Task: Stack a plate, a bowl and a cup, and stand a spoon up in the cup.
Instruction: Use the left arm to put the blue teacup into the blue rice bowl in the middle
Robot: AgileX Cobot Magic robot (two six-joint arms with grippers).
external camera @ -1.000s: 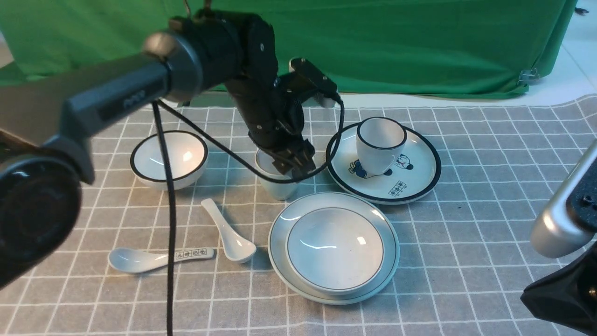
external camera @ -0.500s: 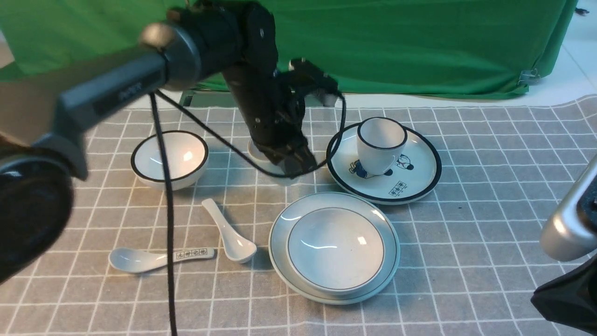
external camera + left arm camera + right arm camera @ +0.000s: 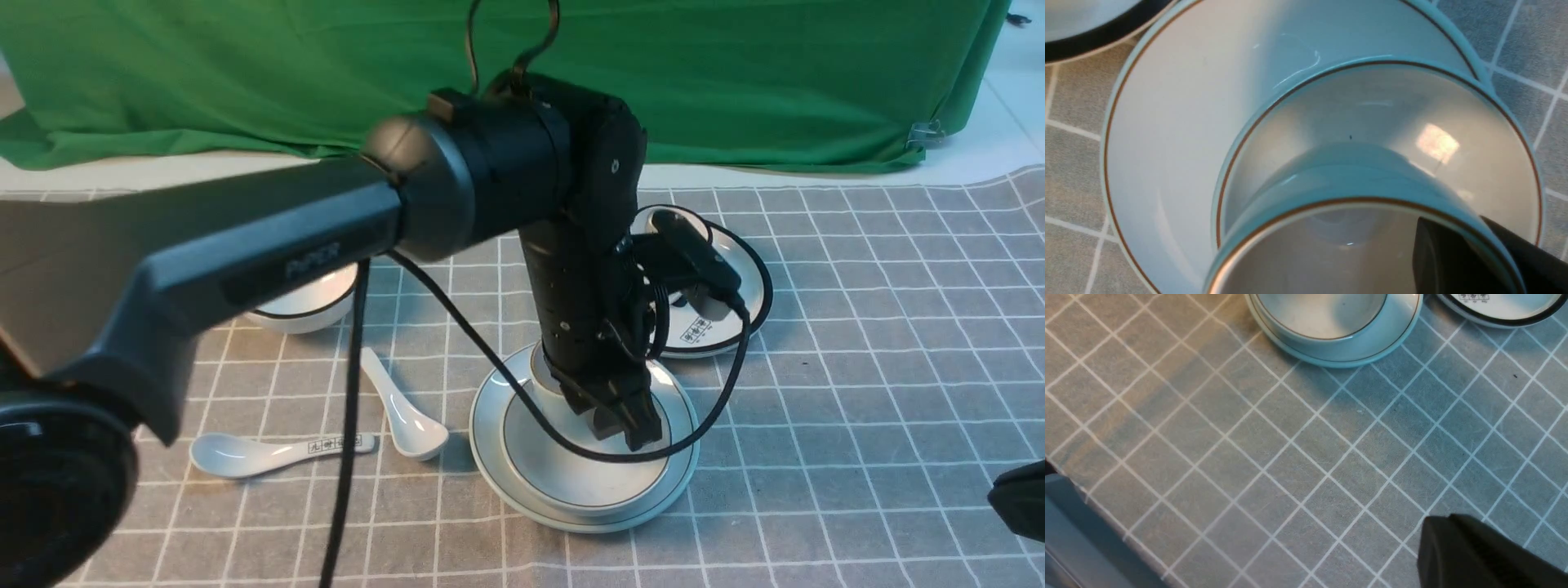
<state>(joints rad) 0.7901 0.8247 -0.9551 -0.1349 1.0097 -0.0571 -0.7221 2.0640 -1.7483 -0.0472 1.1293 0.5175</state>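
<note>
The pale grey-blue bowl (image 3: 571,482) sits inside the matching plate (image 3: 490,457) near the front centre of the cloth. My left gripper (image 3: 630,426) hangs over them, shut on the rim of the cup (image 3: 542,373), which the arm mostly hides. In the left wrist view one finger is inside the cup (image 3: 1351,179) and one outside, my left gripper (image 3: 1453,222) pinching its wall above the bowl (image 3: 1461,122) and plate (image 3: 1167,122). Whether the cup's base touches the bowl I cannot tell. The plain white spoon (image 3: 400,408) lies left of the plate. My right gripper (image 3: 1437,528) is shut and empty, low at the right.
A spoon with printed characters (image 3: 245,453) lies at the front left. A black-rimmed white bowl (image 3: 302,310) stands at the back left, half hidden by my left arm. The black-rimmed cartoon plate (image 3: 739,322) sits behind the stack. A green cloth (image 3: 775,82) hangs at the back.
My left gripper closed on the cup, lifted it from the back of the cloth and carried it forward over the bowl. The right arm moved slightly up and to the right.
</note>
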